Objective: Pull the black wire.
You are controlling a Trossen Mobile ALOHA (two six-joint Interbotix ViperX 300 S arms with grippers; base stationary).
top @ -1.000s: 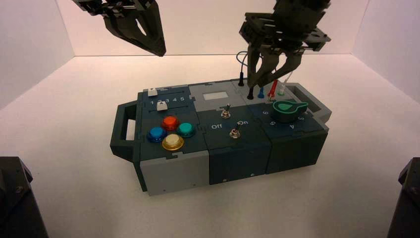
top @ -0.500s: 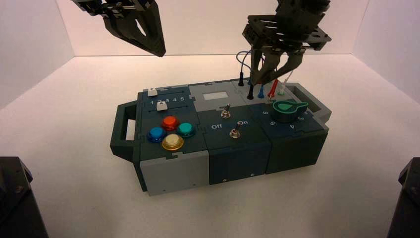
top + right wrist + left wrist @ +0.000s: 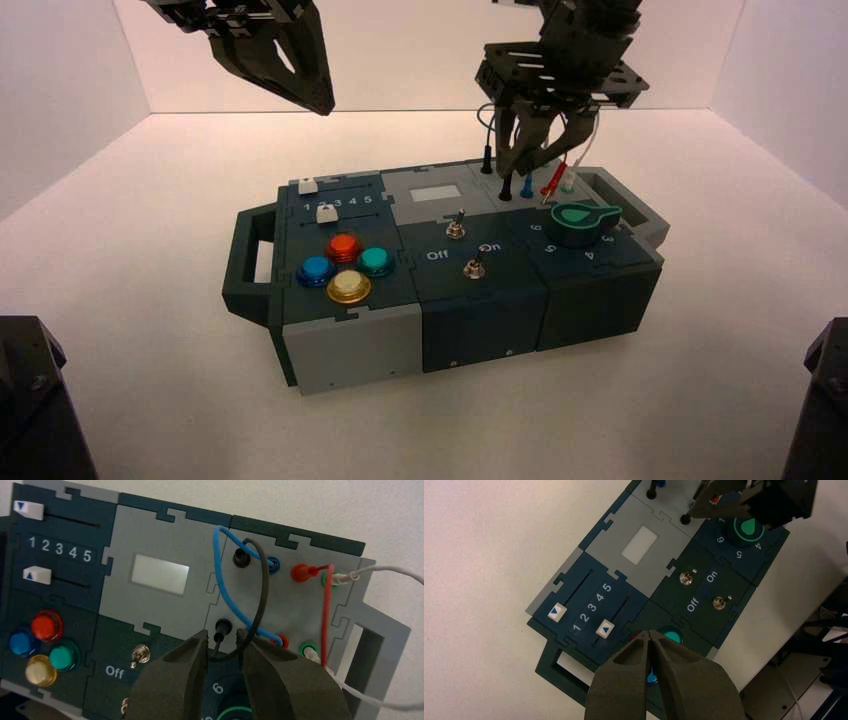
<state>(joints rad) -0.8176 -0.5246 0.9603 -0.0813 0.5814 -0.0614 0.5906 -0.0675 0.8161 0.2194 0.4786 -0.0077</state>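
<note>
The black wire (image 3: 261, 592) arches between 2 sockets at the box's (image 3: 480, 320) far right. The right end effector (image 3: 220, 642) straddles its nearer plug, fingers apart. Closing squarely and lifting straight up should avoid the blue wire (image 3: 220, 585). The left end effector (image 3: 649, 636), fingers together, hovers over the buttons.
</note>
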